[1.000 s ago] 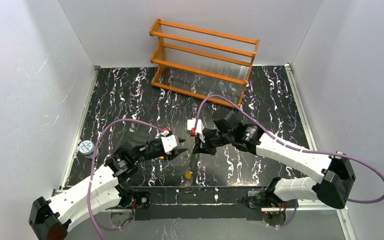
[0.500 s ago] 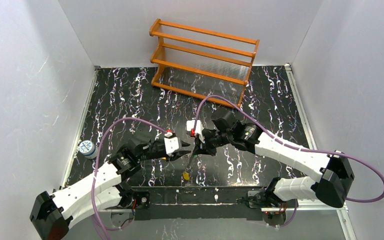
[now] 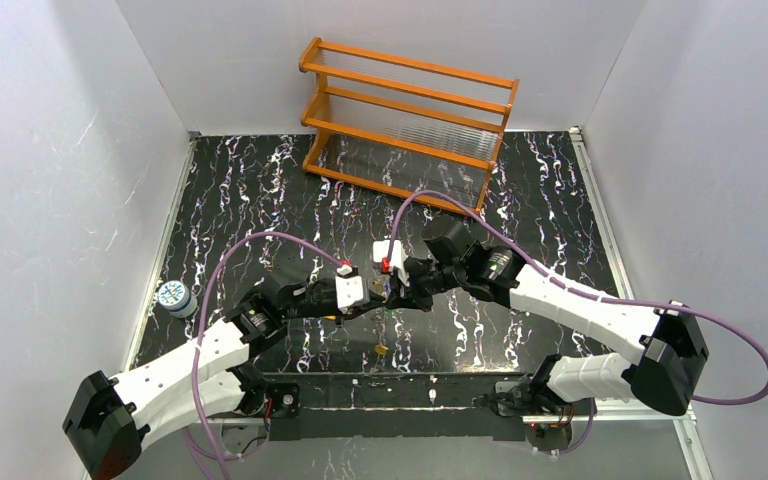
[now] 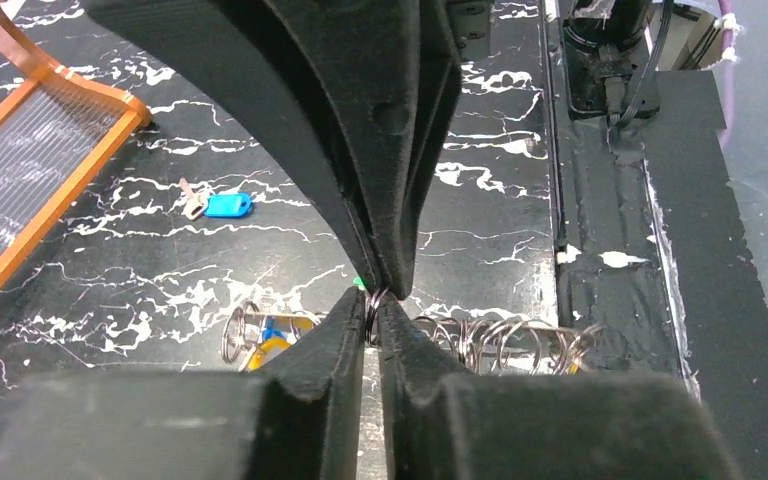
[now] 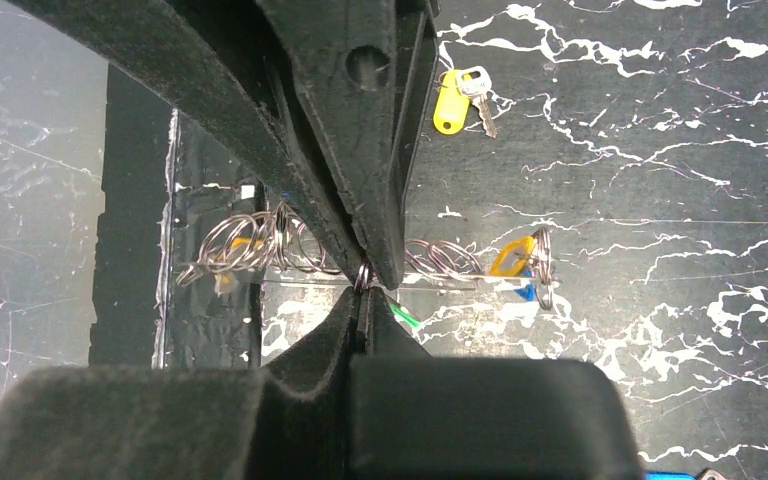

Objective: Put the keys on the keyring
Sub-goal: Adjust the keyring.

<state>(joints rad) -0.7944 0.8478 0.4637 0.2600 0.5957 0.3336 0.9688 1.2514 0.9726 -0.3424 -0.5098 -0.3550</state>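
Note:
My left gripper [image 3: 368,299] and right gripper [image 3: 390,297] meet tip to tip above the near middle of the table. Both are shut on the keyring [image 4: 372,298], a thin metal loop pinched between the two pairs of tips [image 5: 361,277]. Blurred wire loops spread to both sides of the pinch, with yellow and blue key heads [image 5: 520,265] on a small ring at one end [image 4: 260,340]. A green sliver [image 5: 400,315] shows just under the tips. A yellow key [image 5: 447,100] lies loose on the table [image 3: 381,349]. A blue key [image 4: 226,206] lies toward the rack.
An orange wooden rack [image 3: 407,120] stands at the back. A round blue-and-white disc [image 3: 171,296] sits at the left edge. Purple cables [image 3: 260,243] arch over both arms. White walls close in three sides, and a black strip [image 4: 610,220] runs along the near edge.
My left gripper has slid right to meet the right gripper and closed on the keyring. The right arm has held still.

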